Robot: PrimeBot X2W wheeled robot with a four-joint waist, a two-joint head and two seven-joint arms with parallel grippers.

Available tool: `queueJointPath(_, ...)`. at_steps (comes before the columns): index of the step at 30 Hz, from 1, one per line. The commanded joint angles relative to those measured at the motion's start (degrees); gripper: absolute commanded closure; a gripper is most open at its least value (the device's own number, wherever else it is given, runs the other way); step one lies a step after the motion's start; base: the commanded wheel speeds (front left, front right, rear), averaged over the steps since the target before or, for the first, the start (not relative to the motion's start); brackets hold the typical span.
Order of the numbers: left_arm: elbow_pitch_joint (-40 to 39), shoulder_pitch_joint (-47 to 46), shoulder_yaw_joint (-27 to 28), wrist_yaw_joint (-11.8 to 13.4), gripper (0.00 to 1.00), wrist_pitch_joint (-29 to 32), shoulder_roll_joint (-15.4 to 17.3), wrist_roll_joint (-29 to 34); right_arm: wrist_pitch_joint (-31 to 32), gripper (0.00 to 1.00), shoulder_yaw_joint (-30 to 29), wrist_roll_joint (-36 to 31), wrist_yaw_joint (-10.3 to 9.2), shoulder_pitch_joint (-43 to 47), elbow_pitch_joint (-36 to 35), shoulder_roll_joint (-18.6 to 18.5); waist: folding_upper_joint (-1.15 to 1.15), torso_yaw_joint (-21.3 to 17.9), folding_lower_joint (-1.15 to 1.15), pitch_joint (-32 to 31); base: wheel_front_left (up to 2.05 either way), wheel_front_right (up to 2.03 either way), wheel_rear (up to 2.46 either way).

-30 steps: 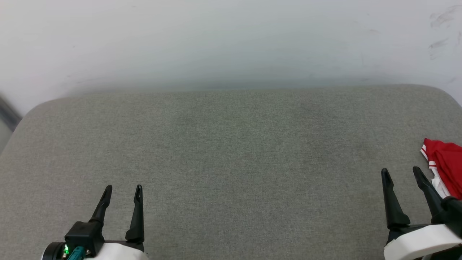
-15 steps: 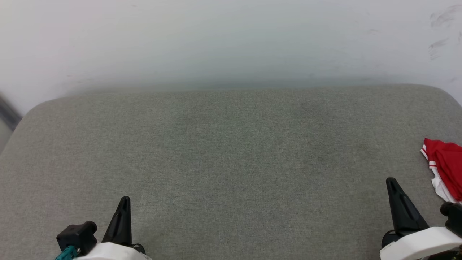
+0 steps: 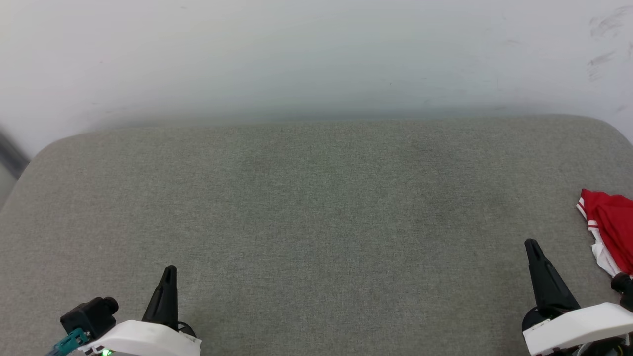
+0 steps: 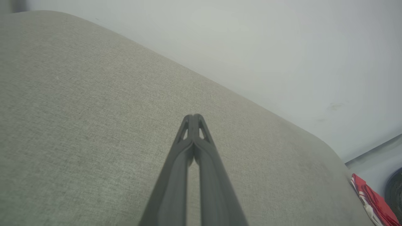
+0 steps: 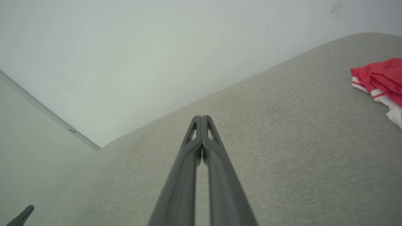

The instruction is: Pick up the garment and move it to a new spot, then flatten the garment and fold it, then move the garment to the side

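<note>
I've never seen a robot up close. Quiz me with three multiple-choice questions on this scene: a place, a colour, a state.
1. Where on the cushion is the shirt? A) right edge B) centre C) left edge
2. What is the shirt's main colour? A) blue B) red C) green
3. How do the left gripper and right gripper stand? A) both open B) both shut, empty C) both shut on the shirt

1 A: it lies bunched at the head view's right border.
2 B: red, with white striped trim.
3 B: each wrist view shows tips pressed together, nothing between.
</note>
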Motion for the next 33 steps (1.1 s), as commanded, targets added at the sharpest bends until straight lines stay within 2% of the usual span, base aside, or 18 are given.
queueJointPath(1,-0.4,-1.8,0.7,-0.5,1.0,0.4,0.0,-2.0,0.0,1.0,0.0,2.4,0.0,-1.9,0.0,-0.5,0.0,0.0,0.0,0.0,0.0,0.0,0.0)
queueJointPath(17,1.3,-3.6,2.9,-2.4,1.0,3.5,-1.7,-13.6,0.2,1.0,0.0,15.8,-0.01,-4.0,4.0,-0.7,0.0,-0.1,0.0,0.1,0.0,0.0,0.0)
queueJointPath(33,2.8,-5.0,4.9,-4.0,1.0,6.1,-3.1,-22.8,0.4,1.0,-0.1,26.5,0.0,-5.7,7.2,-0.7,0.0,-0.1,0.0,0.2,0.0,0.0,0.0)
